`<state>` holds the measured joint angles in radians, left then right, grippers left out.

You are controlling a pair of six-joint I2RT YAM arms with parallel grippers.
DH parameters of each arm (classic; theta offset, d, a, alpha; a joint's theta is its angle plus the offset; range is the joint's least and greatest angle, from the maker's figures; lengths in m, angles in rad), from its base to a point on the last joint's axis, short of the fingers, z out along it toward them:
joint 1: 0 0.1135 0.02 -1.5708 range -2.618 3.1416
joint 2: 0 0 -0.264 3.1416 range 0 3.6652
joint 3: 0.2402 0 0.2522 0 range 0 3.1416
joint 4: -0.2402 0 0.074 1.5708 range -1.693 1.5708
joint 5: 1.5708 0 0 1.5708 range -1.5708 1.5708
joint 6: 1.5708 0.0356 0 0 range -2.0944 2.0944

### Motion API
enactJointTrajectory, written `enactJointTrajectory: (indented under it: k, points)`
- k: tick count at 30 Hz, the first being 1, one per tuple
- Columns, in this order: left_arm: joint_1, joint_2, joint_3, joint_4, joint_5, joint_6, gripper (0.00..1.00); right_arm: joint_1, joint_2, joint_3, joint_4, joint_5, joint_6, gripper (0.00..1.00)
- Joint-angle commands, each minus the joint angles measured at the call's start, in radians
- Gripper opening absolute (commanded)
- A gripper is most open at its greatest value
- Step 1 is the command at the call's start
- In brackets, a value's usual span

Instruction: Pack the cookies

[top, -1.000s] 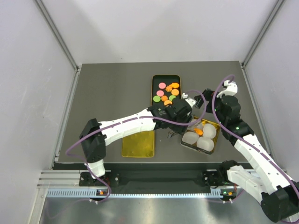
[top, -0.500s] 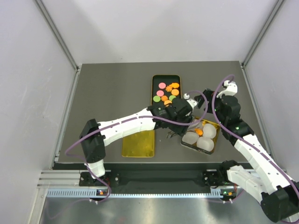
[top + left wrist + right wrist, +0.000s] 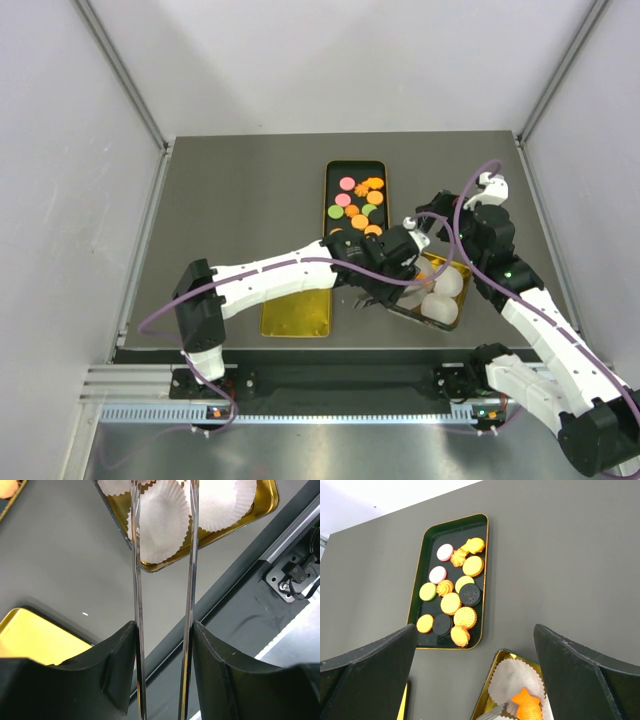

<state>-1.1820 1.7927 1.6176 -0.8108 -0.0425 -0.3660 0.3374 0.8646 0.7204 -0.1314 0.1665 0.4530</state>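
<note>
Several cookies (image 3: 356, 200) in orange, pink, green and black lie in a black tray (image 3: 330, 175) at mid-table; they also show in the right wrist view (image 3: 452, 602). A gold tin (image 3: 464, 270) holds white paper cups (image 3: 446, 285). One cup holds an orange star-shaped cookie (image 3: 527, 705). My left gripper (image 3: 400, 272) is shut on metal tweezers (image 3: 136, 580). Their two blades stand apart and empty over a paper cup (image 3: 162, 525) in the tin. My right gripper (image 3: 430, 213) is open and empty above the tin's far edge.
A yellow lid (image 3: 296, 306) lies left of the tin near the front edge, and shows in the left wrist view (image 3: 35, 635). The table's front rail (image 3: 295, 535) runs just in front of the tin. Grey walls enclose three sides.
My left gripper has moved toward the front with the tweezers and now hangs over the tin, partly hiding the orange cookie in the top view. The right arm has barely moved.
</note>
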Motion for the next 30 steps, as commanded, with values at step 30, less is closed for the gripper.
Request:
enactJointTrajectory:
  k: [30]
  points:
    - [-0.001, 0.086, 0.131, -0.024, -0.077, 0.061, 0.51, -0.009, -0.019, 0.024, 0.026, -0.002, -0.01, 1.0]
